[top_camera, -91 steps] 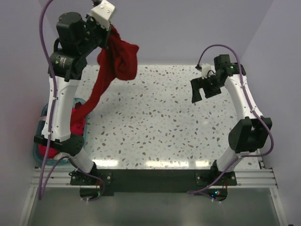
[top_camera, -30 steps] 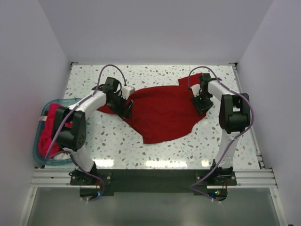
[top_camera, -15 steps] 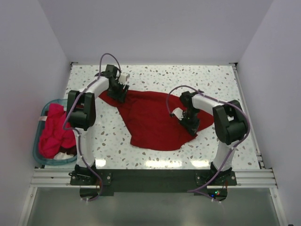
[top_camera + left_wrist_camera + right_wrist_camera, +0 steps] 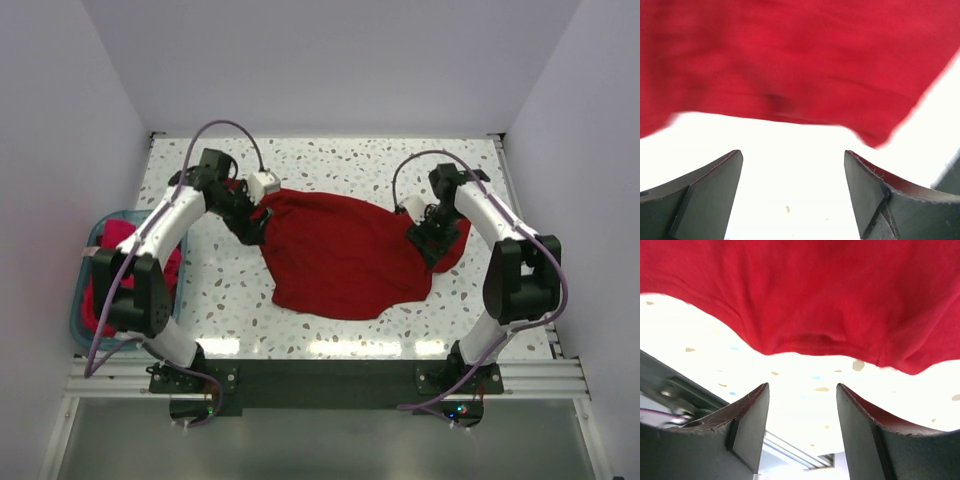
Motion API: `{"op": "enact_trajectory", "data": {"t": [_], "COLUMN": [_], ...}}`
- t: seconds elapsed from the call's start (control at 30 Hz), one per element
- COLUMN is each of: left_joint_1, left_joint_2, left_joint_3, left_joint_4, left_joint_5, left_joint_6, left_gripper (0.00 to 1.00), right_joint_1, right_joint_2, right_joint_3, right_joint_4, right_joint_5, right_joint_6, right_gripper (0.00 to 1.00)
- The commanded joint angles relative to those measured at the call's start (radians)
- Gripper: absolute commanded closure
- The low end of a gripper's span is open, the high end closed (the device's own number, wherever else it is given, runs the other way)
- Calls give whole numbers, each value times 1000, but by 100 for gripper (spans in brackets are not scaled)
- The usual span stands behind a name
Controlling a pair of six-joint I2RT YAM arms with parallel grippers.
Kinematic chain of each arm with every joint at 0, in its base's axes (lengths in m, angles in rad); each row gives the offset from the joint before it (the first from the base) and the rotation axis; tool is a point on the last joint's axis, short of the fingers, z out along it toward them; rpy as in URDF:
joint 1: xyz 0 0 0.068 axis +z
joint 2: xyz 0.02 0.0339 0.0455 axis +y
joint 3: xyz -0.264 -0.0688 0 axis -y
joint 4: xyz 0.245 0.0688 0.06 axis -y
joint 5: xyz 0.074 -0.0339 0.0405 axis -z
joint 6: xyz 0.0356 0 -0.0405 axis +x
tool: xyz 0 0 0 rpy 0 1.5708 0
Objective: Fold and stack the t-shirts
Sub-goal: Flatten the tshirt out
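Both jaws stand apart and empty: left gripper (image 4: 250, 226) at the left edge, right gripper (image 4: 432, 240) at the right edge of the crimson t-shirt (image 4: 345, 258) lying on the table (image 4: 330, 160). Closing short of either hem would miss cloth.

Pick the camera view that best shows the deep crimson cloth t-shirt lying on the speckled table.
Top external: nearly the whole deep crimson cloth t-shirt shows, spread out. Each wrist view shows only a close strip of its edge.
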State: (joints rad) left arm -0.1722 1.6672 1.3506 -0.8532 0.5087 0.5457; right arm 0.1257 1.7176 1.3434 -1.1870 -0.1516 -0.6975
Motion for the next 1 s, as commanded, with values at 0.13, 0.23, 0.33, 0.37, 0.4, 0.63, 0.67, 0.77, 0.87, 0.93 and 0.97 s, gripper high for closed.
{"op": "enact_trajectory", "data": {"t": [0.13,0.23,0.33,0.37,0.4,0.63,0.67,0.77,0.87,0.93,0.97], "left_joint_1": [-259,-343,-411,-446,-461,-529,-532,-533,-533,-526,-517], "left_joint_2": [-224,-228,-218,-221,-221,-161,-138,-112,-135,-167,-205], "left_joint_3": [-373,-407,-450,-464,-482,-556,-559,-570,-565,-558,-548], "left_joint_4": [44,115,187,212,265,436,453,456,407,375,337], "left_joint_5": [29,-12,-59,-80,-100,-213,-225,-275,-277,-260,-253], "left_joint_6": [162,149,138,135,134,100,96,95,106,108,100], "left_gripper": [12,12,13,13,13,17,19,40,70,96,100], "right_joint_1": [-8,-8,-8,-8,-8,-8,-8,-8,-8,-11,-12], "right_joint_2": [13,57,100,105,115,178,184,178,123,85,45], "right_joint_3": [-112,-110,-104,-108,-118,-182,-194,-210,-210,-191,-166], "right_joint_4": [164,219,251,274,283,358,360,354,296,251,203], "right_joint_5": [149,172,182,184,185,205,210,216,192,158,153], "right_joint_6": [-125,-131,-129,-131,-131,-126,-126,-126,-129,-126,-122], "right_gripper": [37,33,33,33,33,40,44,66,86,100,100]}}
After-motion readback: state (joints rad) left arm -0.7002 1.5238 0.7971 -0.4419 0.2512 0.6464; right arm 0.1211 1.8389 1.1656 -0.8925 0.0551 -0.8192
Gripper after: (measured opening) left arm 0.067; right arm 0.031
